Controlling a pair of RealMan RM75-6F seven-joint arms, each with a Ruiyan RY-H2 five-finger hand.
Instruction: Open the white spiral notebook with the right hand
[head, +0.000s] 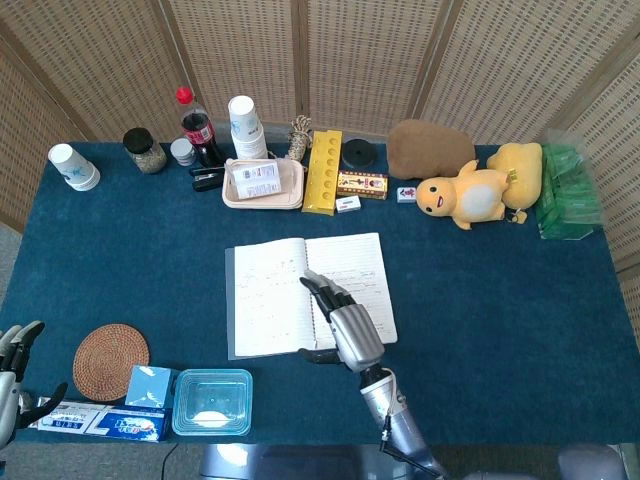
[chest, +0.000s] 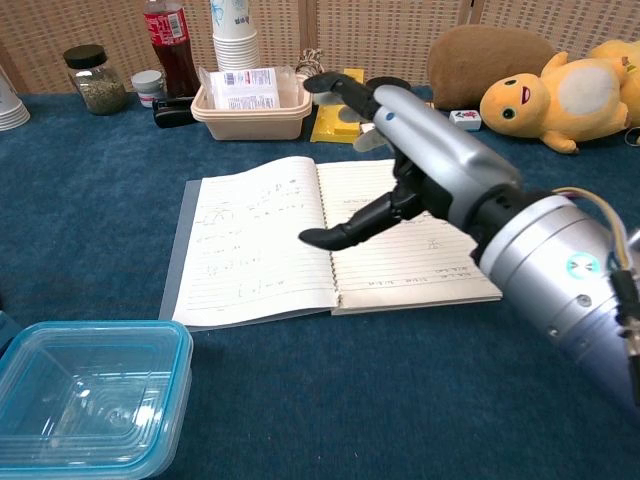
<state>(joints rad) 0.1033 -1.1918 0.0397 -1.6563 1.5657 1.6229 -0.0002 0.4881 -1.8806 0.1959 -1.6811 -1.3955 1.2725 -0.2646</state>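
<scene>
The notebook (head: 308, 294) lies open flat on the table (head: 500, 300). The right hand (head: 342, 325) hovers over its spine, fingers spread, holding nothing. The left hand (head: 12, 375) shows at the table's near left edge, fingers apart.

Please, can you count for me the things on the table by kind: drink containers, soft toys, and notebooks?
Drink containers: 3 (red-capped cola bottle, tall paper cup stack, short paper cup stack)
Soft toys: 3 (yellow duck plush, brown plush, yellow plush)
Notebooks: 1 (open white spiral notebook)
Total: 7

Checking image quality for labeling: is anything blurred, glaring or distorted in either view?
Head view: even light, sharp, no glare on the notebook. Chest view: the right hand looms large and stretched near the lens; the plastic container shows faint reflections.
</scene>
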